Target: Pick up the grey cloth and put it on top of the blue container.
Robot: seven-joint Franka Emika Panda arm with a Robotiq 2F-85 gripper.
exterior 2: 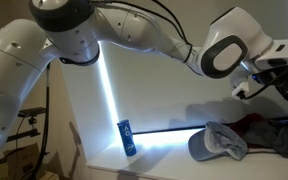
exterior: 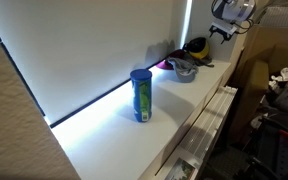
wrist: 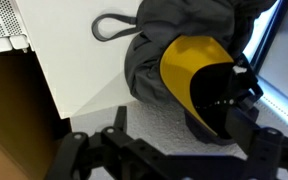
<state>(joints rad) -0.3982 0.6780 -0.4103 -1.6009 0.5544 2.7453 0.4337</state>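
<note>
The blue container (exterior: 141, 95) stands upright on the white counter, with a blue lid and a green-yellow label; it also shows in an exterior view (exterior 2: 128, 138). The grey cloth (wrist: 149, 48) lies crumpled in a heap at the counter's far end, partly under a dark cap with a yellow lining (wrist: 189, 72). The heap also shows in an exterior view (exterior 2: 217, 143). My gripper (wrist: 184, 125) hovers above the heap, open and empty, touching nothing. It shows in both exterior views (exterior: 224, 30) (exterior 2: 256, 86), well away from the container.
A small grey cap (exterior: 184, 72) sits by the heap. Maroon fabric (exterior 2: 260, 125) lies behind it. A cord loop (wrist: 109, 27) lies on the counter (exterior: 184, 115). A wall runs along the back, and the counter edge drops off at the front near clutter (exterior: 279, 100).
</note>
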